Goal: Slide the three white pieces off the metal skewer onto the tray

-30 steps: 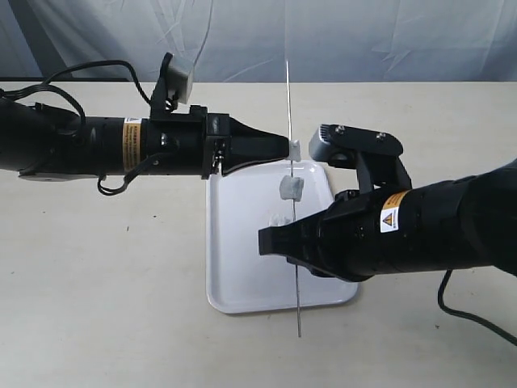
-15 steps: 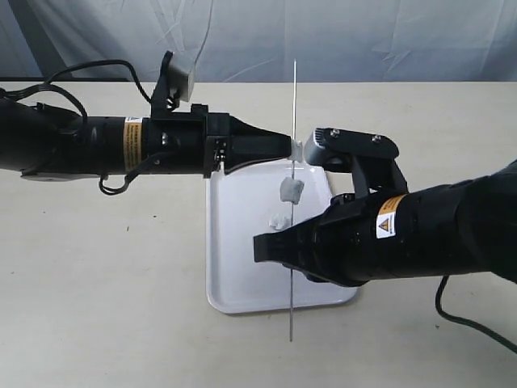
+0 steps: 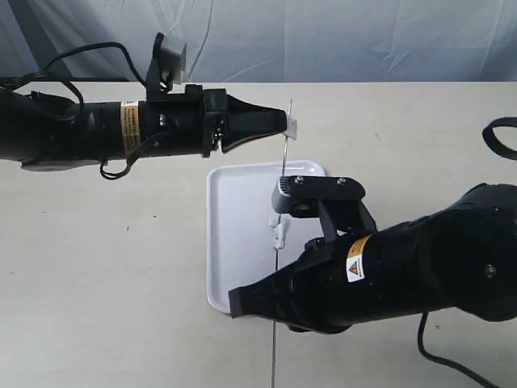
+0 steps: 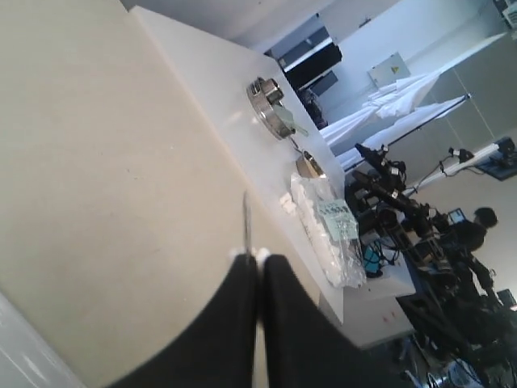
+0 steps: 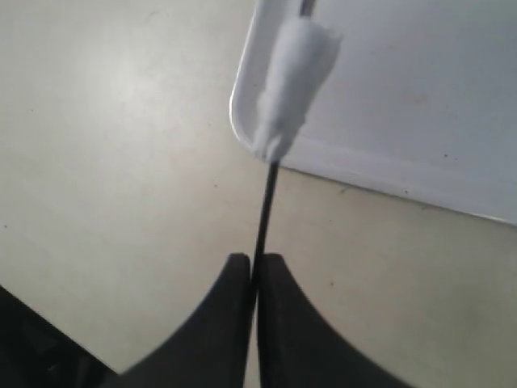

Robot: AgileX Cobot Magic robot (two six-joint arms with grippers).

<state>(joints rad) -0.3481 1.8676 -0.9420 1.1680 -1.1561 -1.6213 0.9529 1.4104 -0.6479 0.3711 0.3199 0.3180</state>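
Drawn lower in the exterior view, the skewer (image 5: 263, 210) is clamped in the right gripper (image 5: 257, 271). The left gripper (image 3: 286, 125) is closed on the top piece (image 3: 294, 127); another piece sits mid-skewer, above the tray (image 3: 230, 242), and one lies in the tray.

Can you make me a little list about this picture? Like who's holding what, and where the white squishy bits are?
left gripper: shut, pinching the top white piece near the skewer's upper end
right gripper: shut on the metal skewer, below the other white bit on it
other white pieces: one on the skewer, over the tray's edge; one lying in the tray
tray: white, flat on the table
table: beige
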